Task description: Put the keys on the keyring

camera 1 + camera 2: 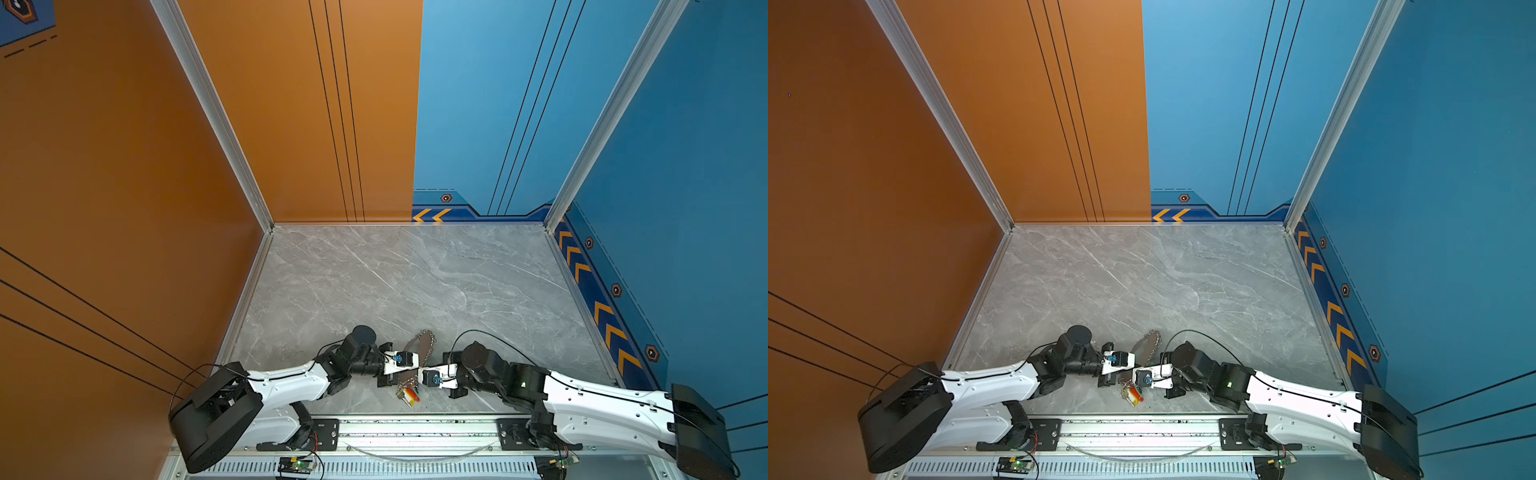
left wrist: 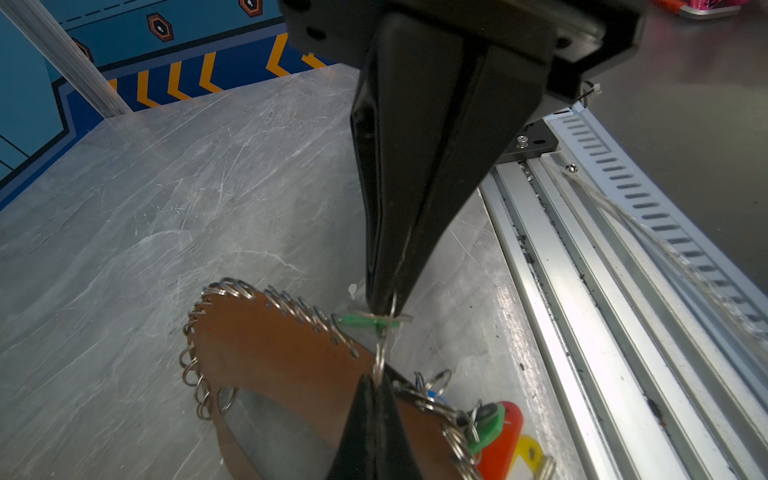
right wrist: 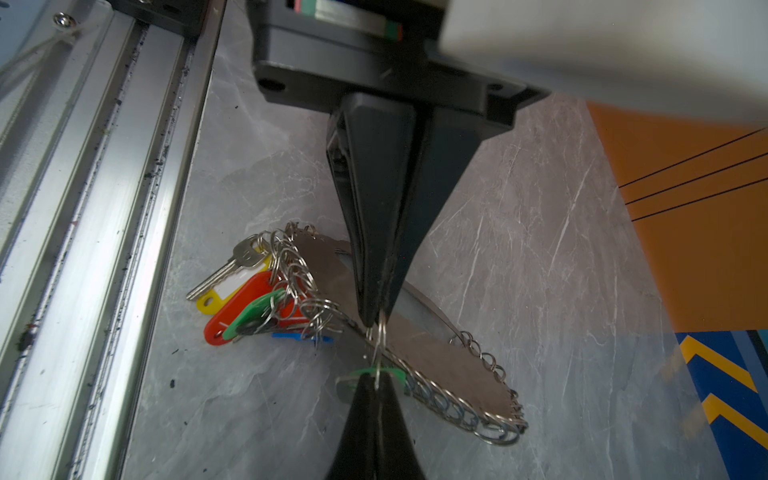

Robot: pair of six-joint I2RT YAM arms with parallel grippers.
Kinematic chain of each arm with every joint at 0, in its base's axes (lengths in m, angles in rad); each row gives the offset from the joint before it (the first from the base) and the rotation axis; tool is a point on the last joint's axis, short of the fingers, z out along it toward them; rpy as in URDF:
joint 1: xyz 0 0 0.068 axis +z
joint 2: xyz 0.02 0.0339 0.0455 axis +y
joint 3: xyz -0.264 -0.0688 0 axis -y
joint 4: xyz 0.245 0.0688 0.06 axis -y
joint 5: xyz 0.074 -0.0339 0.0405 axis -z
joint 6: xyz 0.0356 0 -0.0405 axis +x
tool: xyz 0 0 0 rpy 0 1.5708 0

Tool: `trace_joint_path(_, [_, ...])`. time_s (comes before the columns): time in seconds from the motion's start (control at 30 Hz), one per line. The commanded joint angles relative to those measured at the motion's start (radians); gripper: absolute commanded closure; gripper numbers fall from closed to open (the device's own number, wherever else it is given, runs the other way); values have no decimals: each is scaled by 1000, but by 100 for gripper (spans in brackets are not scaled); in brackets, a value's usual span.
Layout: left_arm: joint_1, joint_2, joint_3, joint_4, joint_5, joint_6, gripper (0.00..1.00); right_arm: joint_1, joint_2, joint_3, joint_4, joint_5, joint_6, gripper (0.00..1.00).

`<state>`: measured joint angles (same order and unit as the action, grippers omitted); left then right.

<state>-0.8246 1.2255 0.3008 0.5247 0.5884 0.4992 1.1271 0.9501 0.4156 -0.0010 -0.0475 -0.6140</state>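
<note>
Left arm (image 1: 286, 384) and right arm (image 1: 602, 405) reach in from the near rail (image 1: 415, 428) and meet almost tip to tip, low over the front of the grey bench (image 1: 415, 270). Under the tips the tan keyring (image 2: 291, 361) lies slanted, close to the rail, its edge lined with small silver loops (image 2: 299, 307). Whether any part of it is off the bench I cannot tell. At its rail-side end a bunch of keys (image 3: 245, 299) with red, yellow, green and blue tags rests on the bench, tangled in those loops and seemingly threaded already. Right end effector is closed, pinching the green key (image 2: 365, 321), whose tag shows edge-on right at the tips. Left end effector is closed too, nipping a thin ring (image 2: 379, 357) that spans the short gap between the two. I judge the threading of this key to be under way. Each side holds only by a fingertip pinch on thin wire or slim plastic, so a small twist or a pull apart could let the ring spring free and drop the key. Too hard a pull could instead drag the keyring, snag neighbouring loops or bend the ring. The tips are so near each other that they could also knock together.
</note>
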Motion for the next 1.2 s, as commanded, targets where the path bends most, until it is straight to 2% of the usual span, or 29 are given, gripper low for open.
trace_joint_path(0.0, [15, -3, 36, 32, 3, -21, 100, 18, 18, 5, 33, -26, -16, 100])
trace_joint_path(0.7, [11, -10, 22, 32, 100, 4, 100, -10, 54, 6, 86, -46, -42, 100])
trace_joint_path(1.17, [5, 4, 34, 5, 100, 13, 100, -24, 44, 16, 110, -89, -63, 100])
